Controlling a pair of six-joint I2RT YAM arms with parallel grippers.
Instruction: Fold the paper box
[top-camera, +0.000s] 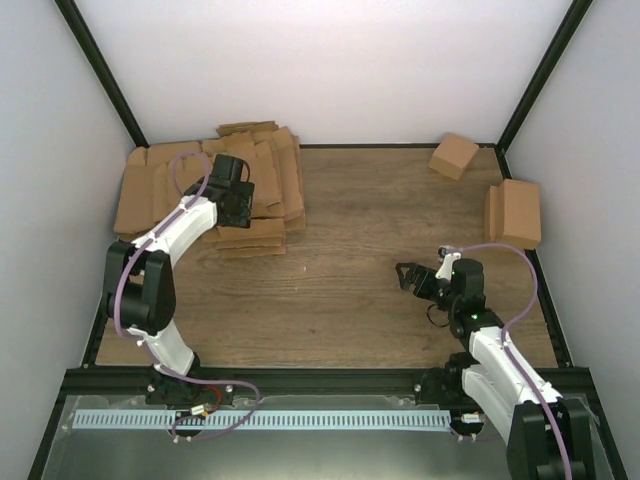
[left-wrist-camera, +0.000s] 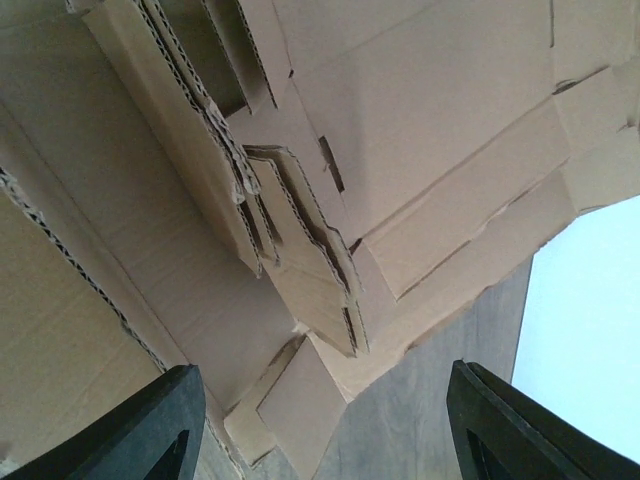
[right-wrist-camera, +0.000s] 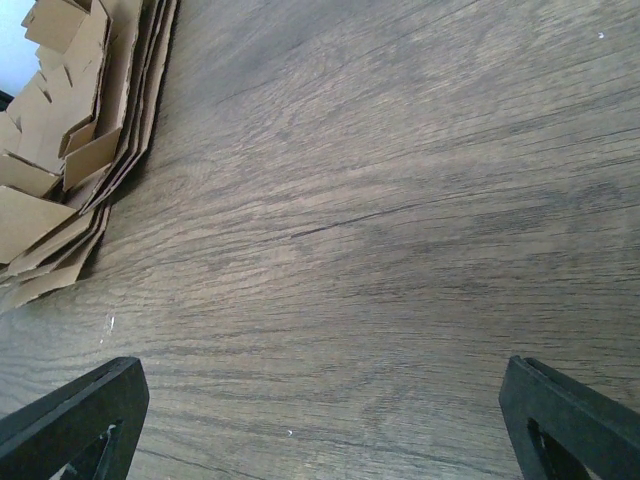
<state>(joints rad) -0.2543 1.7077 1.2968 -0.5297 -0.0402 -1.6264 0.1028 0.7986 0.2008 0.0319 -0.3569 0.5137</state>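
Left wrist view: left gripper (left-wrist-camera: 322, 372), jaws spread, hangs right over the pile (left-wrist-camera: 430, 120); right gripper (right-wrist-camera: 322, 362), spread too, sits well apart.

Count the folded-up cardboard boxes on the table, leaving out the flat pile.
2. A small box sits at the far right; a larger box stands nearer, along the right side, and may be two pressed together.

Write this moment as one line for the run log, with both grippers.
left gripper: open, above pile of flat blanks | right gripper: open, above table | held: nothing
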